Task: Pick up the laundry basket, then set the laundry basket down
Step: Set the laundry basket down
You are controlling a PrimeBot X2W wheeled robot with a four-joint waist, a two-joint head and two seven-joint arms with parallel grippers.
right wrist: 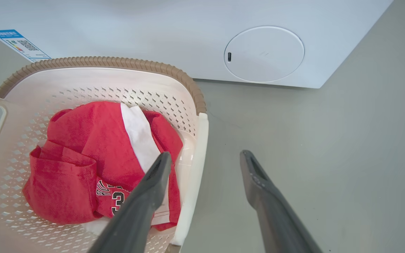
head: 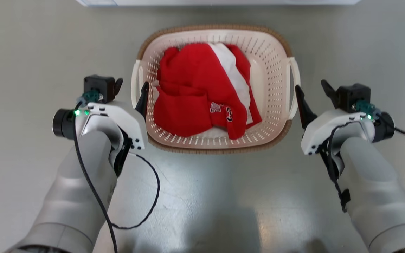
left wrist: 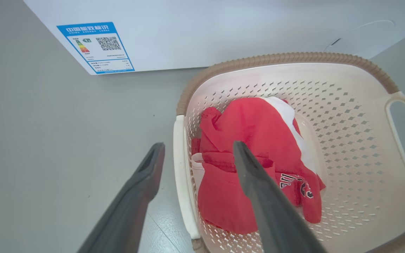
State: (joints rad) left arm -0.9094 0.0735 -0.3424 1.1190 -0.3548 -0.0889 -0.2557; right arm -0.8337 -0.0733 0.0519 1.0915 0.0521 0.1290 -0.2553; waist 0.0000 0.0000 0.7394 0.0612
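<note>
The laundry basket point(head: 273, 66), cream-white and perforated with a brown rim, sits on the grey floor in front of me and holds red and white clothing point(head: 195, 91). My left gripper point(head: 131, 92) is open, one finger inside the basket and one outside, straddling the white left handle point(left wrist: 180, 168). My right gripper point(head: 310, 86) is open too, at the outer edge of the right handle point(right wrist: 198, 161). In the wrist views the fingers of the left gripper point(left wrist: 199, 146) and of the right gripper point(right wrist: 206, 154) stand apart from the handles, not clamped.
A white washer point(right wrist: 153, 31) stands just beyond the basket, with a round cover point(right wrist: 264, 54) and a blue energy label point(left wrist: 95, 47) on its front. Grey floor point(head: 202, 196) spreads on every side of the basket.
</note>
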